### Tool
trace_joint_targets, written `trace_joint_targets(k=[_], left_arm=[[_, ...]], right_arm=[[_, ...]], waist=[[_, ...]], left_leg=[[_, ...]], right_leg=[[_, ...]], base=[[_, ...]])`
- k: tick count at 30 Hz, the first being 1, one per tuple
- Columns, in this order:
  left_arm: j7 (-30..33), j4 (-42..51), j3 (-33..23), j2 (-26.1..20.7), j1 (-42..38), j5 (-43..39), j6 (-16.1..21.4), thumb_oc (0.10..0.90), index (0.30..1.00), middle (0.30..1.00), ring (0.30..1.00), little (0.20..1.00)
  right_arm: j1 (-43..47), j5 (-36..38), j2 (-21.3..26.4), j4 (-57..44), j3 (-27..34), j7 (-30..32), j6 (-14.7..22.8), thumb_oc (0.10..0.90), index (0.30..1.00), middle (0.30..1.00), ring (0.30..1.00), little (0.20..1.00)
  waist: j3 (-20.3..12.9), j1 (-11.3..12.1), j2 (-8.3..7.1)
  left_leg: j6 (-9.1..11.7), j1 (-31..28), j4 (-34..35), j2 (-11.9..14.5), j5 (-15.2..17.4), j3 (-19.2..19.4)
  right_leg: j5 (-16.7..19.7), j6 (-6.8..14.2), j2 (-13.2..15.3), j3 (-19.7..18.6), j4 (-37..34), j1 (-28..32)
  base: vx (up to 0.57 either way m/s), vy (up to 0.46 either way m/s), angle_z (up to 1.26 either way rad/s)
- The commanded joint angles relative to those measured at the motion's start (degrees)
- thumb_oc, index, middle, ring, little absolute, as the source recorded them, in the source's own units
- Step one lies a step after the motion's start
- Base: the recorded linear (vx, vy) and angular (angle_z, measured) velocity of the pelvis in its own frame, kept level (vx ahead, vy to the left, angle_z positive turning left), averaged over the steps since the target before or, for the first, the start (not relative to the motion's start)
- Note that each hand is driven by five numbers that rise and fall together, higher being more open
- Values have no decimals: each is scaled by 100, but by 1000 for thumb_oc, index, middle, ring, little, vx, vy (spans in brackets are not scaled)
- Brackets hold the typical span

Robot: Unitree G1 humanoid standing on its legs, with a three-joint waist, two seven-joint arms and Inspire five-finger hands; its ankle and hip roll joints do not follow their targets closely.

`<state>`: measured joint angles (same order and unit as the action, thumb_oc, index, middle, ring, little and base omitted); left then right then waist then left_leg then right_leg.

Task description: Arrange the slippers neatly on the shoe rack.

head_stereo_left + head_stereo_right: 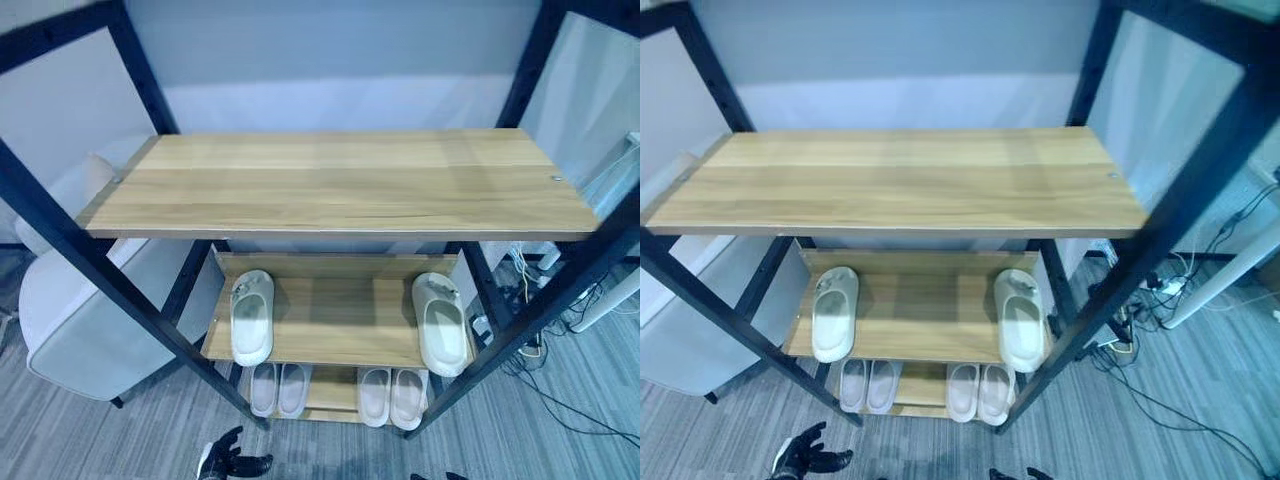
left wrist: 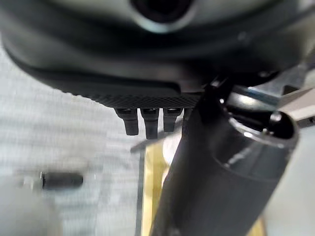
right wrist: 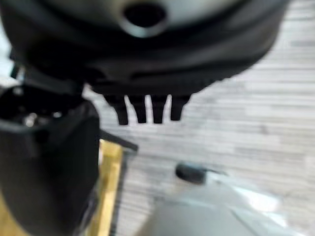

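Observation:
The shoe rack has a black frame and wooden shelves; its top shelf (image 1: 340, 180) is bare. On the middle shelf (image 1: 340, 315) two pale slippers lie far apart, one at the left end (image 1: 252, 317) and one at the right end (image 1: 440, 322), toes toward the back. The bottom shelf holds two pairs side by side, a left pair (image 1: 279, 388) and a right pair (image 1: 393, 396). My left hand (image 1: 232, 462) hangs low in front of the rack, fingers spread and empty. My right hand (image 1: 1020, 474) shows at the lower edge; its fingers (image 3: 147, 110) are straight and hold nothing.
A white armchair (image 1: 80, 300) stands against the rack's left side. Cables and a power strip (image 1: 530, 345) lie on the grey carpet to the right, beside a white table leg (image 1: 610, 300). The rack's slanted black posts (image 1: 100, 270) cross in front of the lower shelves.

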<state>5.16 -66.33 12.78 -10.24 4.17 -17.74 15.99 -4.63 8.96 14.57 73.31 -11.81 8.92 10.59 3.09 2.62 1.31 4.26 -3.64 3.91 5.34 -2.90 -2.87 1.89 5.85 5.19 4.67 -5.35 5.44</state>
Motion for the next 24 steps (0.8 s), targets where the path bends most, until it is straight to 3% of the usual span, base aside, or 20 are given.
trace_joint_targets(k=[1,8,11,12,13,14,16,19,24], left_arm=[[-79,62,-49,-172,-387,-87,265,800,900,900,900,900],[-187,230,163,-95,-226,-106,213,800,900,900,900,900],[-334,785,319,-166,-16,-199,257,800,900,900,900,900],[-569,2357,405,-576,438,-455,423,800,900,900,900,900],[-766,3255,389,-910,781,-571,445,800,900,900,900,900],[-767,3274,385,-922,802,-574,432,800,900,900,900,900],[-1156,4497,207,-1476,1443,-799,389,800,900,900,900,900],[-1547,5552,34,-1936,2067,-1174,269,800,900,900,900,900],[-1750,6222,34,-2189,2298,-1495,164,800,900,900,900,900]], right_arm=[[-116,-338,131,113,-144,87,26,800,900,900,900,900],[-32,-424,222,81,-173,141,13,800,900,900,900,900],[9,-467,261,-14,-226,148,31,800,900,900,900,900],[-7,-558,321,-111,-233,196,46,800,900,900,900,900],[-20,-619,361,-158,-207,224,54,800,900,900,900,900],[-31,-619,356,-159,-213,224,54,800,900,900,900,900],[-65,-691,431,-215,-106,234,59,800,900,900,900,900],[-134,-929,498,-124,-93,209,-6,800,900,900,900,900],[-69,-1069,604,-125,-136,285,-33,800,900,900,900,900]], waist=[[-156,82,-419],[-88,35,-298],[-53,27,-238],[-10,70,-190],[2,101,-163],[-5,101,-173],[41,161,-108],[57,221,13],[64,232,138]], left_leg=[[-93,365,-207,-321,227,-170],[-25,389,95,-229,-61,-234],[9,453,109,-221,-119,-240],[22,515,109,-227,-163,-262],[24,580,109,-230,-232,-269],[27,549,109,-229,-185,-264],[33,594,109,-238,-208,-268],[39,623,109,-258,-198,-295],[49,626,109,-271,-199,-325]], right_leg=[[-383,202,52,-61,235,-172],[-453,107,-70,75,223,-189],[-448,88,-103,127,183,-217],[-433,77,-120,183,144,-235],[-393,80,-127,206,137,-279],[-427,79,-127,203,122,-243],[-423,83,-130,229,88,-239],[-436,84,-133,271,54,-233],[-453,82,-132,277,42,-219]], base=[[-47,-110,14],[-57,-56,12],[-63,-36,3],[-79,-26,7],[-52,-31,9],[-33,-11,19],[-24,-6,19],[-10,0,2],[-7,8,3]])
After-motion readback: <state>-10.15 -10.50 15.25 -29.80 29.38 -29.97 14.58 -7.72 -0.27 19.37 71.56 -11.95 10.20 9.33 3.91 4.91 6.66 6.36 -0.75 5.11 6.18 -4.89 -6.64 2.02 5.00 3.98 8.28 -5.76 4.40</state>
